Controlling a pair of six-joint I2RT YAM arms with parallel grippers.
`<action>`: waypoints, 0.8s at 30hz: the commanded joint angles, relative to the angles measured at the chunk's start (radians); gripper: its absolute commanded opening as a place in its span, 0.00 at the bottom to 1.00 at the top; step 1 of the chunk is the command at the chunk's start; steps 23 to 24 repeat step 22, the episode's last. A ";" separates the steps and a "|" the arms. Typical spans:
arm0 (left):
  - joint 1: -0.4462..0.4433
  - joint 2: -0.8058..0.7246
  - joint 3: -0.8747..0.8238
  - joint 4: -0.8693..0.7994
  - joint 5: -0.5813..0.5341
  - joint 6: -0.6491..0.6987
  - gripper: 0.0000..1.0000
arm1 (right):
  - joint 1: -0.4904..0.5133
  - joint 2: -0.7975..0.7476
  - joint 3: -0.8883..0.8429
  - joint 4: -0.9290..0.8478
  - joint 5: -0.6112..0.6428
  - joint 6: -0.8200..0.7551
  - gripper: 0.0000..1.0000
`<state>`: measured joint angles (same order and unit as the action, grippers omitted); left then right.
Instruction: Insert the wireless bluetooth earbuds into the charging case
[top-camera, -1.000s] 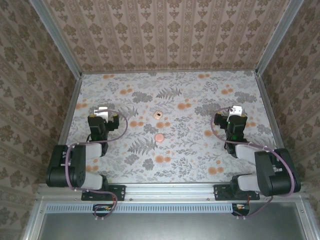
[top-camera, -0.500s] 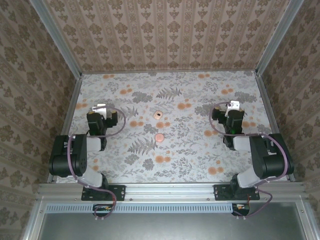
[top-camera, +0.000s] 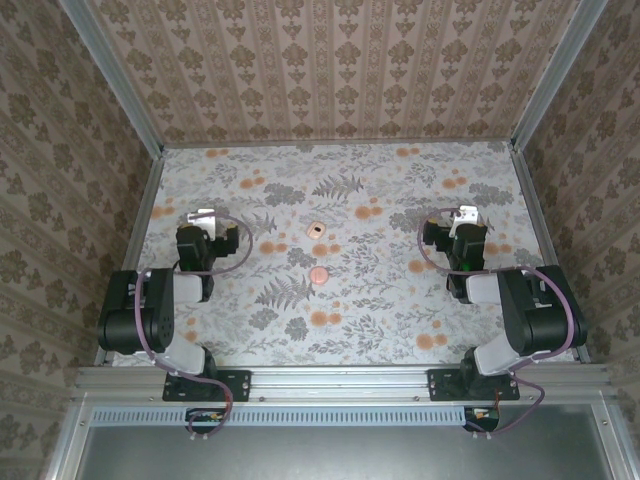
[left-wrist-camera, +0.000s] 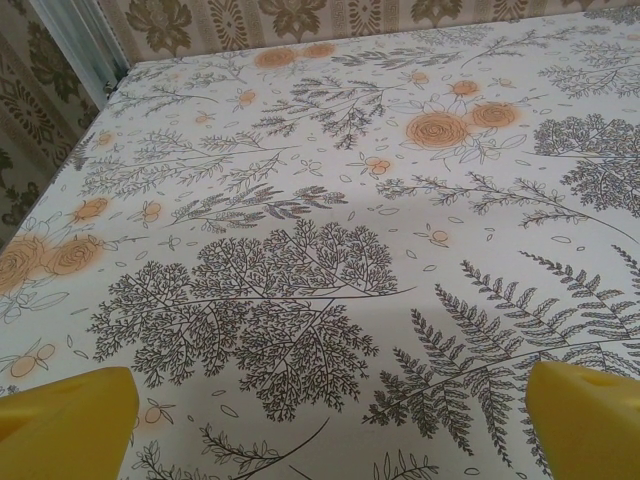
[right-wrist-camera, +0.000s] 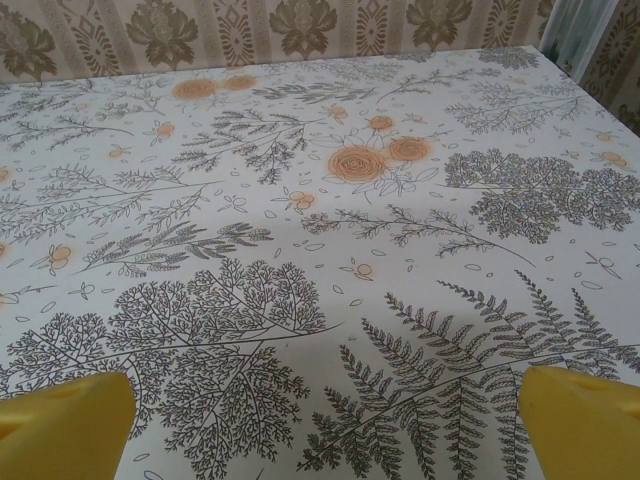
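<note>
A pink round disc (top-camera: 318, 274), apparently the charging case, lies mid-table on the floral cloth. Just beyond it sits a smaller pinkish piece with a dark centre (top-camera: 317, 228). It is too small to tell whether this is the earbuds. My left gripper (top-camera: 205, 216) hovers at the left of the table and my right gripper (top-camera: 468, 214) at the right, each well away from the disc. In the left wrist view the left gripper (left-wrist-camera: 330, 425) is open, with bare cloth between its yellow fingers (left-wrist-camera: 65, 415). The right gripper (right-wrist-camera: 325, 425) is open too, its yellow fingertips (right-wrist-camera: 585, 420) wide apart over printed ferns.
Patterned walls (top-camera: 330, 70) close the table at the back and both sides, with metal rails at the corners (top-camera: 148, 190). A metal bar (top-camera: 340, 378) along the near edge carries both arm bases. Orange flower blotches (top-camera: 325, 318) are printed on the cloth.
Both arms have pulled their elbows in and up. The grippers have shifted slightly toward the far wall. The disc and the small piece have not moved.
</note>
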<state>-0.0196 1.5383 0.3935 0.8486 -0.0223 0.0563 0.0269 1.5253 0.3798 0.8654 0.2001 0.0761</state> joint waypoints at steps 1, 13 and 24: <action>0.003 -0.003 0.015 -0.008 0.015 -0.004 1.00 | 0.004 0.004 0.011 0.020 -0.022 -0.016 1.00; 0.003 -0.004 0.015 -0.008 0.015 -0.005 1.00 | 0.005 0.007 0.015 0.017 -0.022 -0.016 1.00; 0.004 -0.003 0.016 -0.009 0.015 -0.005 1.00 | 0.004 0.006 0.013 0.019 -0.030 -0.019 1.00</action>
